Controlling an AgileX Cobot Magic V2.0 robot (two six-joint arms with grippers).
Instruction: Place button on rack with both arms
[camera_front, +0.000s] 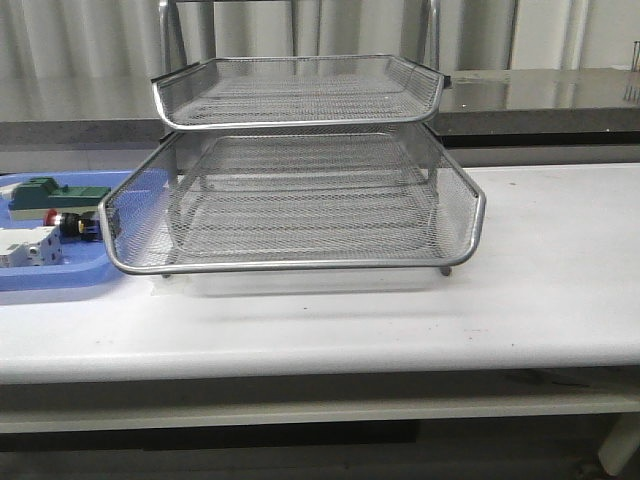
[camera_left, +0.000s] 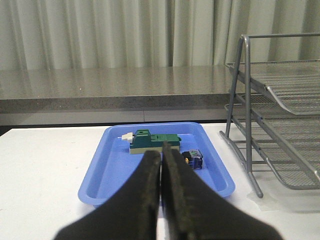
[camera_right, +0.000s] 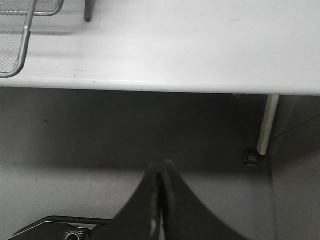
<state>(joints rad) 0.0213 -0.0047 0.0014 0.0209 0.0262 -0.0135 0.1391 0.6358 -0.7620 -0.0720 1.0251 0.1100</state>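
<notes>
Lying in the blue tray (camera_front: 40, 275) near the counter's left edge, the button (camera_front: 68, 224) is sitting beside the rack (camera_front: 300, 200); left gripper (camera_left: 161, 159) and right gripper (camera_right: 161, 167) are both holding fingers together, empty.

Silver mesh rack (camera_front: 300, 190); blue tray (camera_left: 110, 170) with green-and-beige block (camera_left: 150, 142), red-capped button (camera_front: 68, 222), white block (camera_front: 28, 246); white counter (camera_front: 540, 280).

I'm seeing my right gripper (camera_right: 161, 172) hanging with its jaws pressed together, off the white table (camera_right: 200, 45), over the grey floor (camera_right: 100, 140). The rack (camera_right: 20, 45) corner is sitting near the table's edge; a table leg (camera_right: 266, 125) is standing beneath.
</notes>
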